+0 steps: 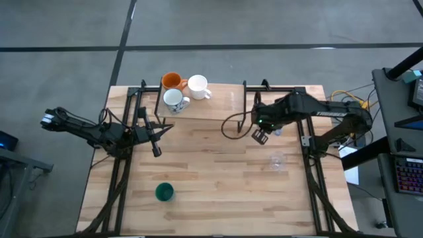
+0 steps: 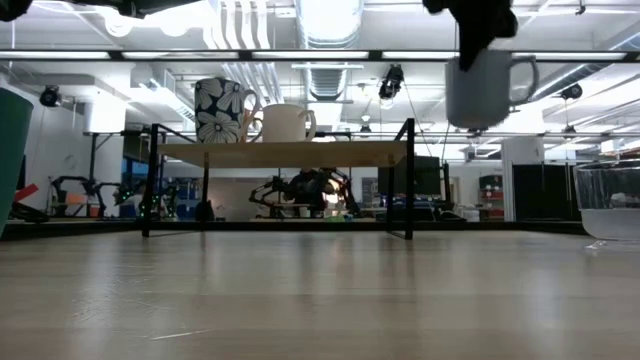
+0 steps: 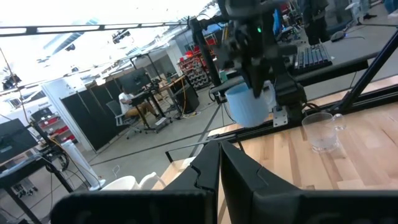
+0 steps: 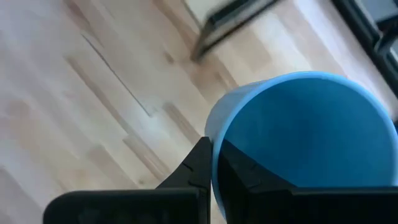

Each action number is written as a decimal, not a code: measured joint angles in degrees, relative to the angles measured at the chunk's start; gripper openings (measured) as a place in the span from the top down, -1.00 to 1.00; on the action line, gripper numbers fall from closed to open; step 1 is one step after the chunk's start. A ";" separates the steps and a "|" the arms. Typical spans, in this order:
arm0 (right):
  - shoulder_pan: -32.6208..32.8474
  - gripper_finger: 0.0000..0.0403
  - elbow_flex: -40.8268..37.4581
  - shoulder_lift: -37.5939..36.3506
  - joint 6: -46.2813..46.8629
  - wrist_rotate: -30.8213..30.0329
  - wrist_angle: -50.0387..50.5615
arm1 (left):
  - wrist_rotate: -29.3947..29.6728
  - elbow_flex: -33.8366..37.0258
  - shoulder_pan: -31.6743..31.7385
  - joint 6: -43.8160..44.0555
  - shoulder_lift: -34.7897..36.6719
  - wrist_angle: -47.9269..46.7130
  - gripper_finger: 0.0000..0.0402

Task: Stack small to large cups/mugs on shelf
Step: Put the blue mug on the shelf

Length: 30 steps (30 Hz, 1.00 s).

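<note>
Right fingers (image 4: 211, 163) pinching light blue mug (image 4: 305, 130) rim

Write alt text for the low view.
The right hand holds a light blue mug in the air, above table height. Behind, a flower-patterned mug and a plain white mug stand on the shelf; a clear glass sits at the right edge.

Bright overhead glare; right wrist view blurred

high view looks straight down, low view level across the table (image 2: 320, 290); both share the shelf (image 1: 218, 106).
</note>
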<state>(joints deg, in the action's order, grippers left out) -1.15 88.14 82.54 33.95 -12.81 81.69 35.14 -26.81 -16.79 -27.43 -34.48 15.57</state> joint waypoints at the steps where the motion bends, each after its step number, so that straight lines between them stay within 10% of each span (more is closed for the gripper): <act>1: 0.00 0.96 1.24 0.00 -0.32 -0.03 0.04 | 0.02 0.00 0.02 -0.02 0.00 -0.02 1.00; 30: -3.30 0.96 38.35 23.44 -23.64 2.31 5.95 | -0.02 0.00 0.01 -0.02 0.02 -0.04 1.00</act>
<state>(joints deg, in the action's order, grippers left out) -4.45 126.49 105.99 10.31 -10.50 87.64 35.11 -26.81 -16.78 -27.44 -34.46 15.53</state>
